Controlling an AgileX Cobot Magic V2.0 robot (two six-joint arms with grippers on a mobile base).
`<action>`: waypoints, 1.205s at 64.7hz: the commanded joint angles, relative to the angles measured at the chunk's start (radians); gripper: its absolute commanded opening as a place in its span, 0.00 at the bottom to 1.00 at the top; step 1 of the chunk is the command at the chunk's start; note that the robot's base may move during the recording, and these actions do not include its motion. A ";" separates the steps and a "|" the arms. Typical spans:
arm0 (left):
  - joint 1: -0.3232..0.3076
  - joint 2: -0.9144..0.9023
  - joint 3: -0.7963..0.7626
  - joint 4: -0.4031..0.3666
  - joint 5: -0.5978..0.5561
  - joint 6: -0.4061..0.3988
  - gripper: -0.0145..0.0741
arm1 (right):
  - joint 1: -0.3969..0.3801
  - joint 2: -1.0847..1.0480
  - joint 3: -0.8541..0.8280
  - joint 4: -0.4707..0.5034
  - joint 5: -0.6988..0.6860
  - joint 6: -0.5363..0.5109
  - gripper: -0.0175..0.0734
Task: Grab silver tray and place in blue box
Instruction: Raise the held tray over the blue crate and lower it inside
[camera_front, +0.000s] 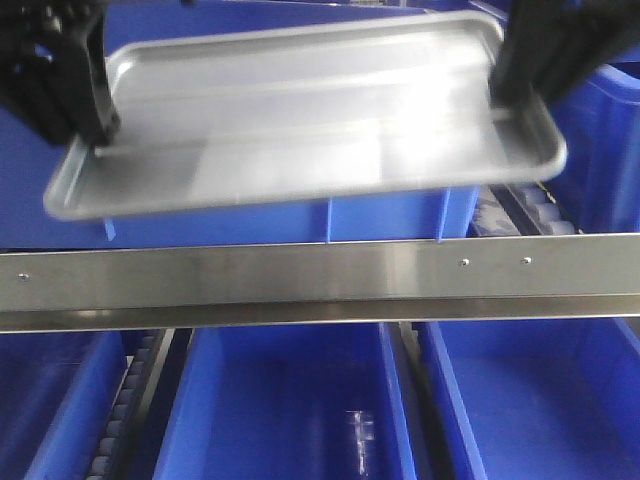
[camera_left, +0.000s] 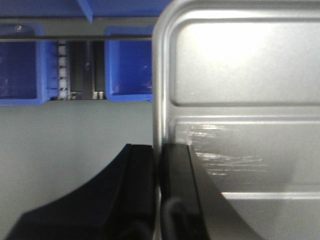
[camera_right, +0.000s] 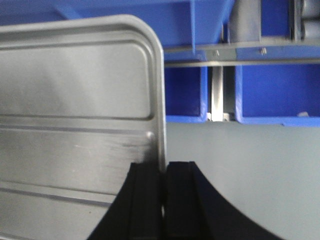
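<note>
Silver tray (camera_front: 300, 120) hangs nearly level, still in front of the blue box (camera_front: 380, 215), each short rim pinched by the left gripper (camera_front: 97, 135) and right gripper (camera_front: 512, 100); better to lower both arms together, flat, before releasing

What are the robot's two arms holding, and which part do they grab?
The silver tray. The left gripper pinches the rim of its left end, the right gripper the rim of its right end.

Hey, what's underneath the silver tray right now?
The grey floor: the blue box is behind the silver tray, held up by the left gripper and right gripper. The tray only blocks the view of the box.
</note>
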 joint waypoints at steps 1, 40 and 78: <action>0.065 -0.028 -0.099 -0.101 -0.058 0.175 0.15 | -0.054 -0.002 -0.124 0.076 -0.052 -0.138 0.26; 0.321 0.215 -0.560 -0.146 -0.229 0.405 0.15 | -0.210 0.400 -0.734 0.157 -0.072 -0.404 0.26; 0.419 0.358 -0.592 -0.153 -0.375 0.406 0.15 | -0.287 0.581 -0.814 0.159 -0.188 -0.421 0.26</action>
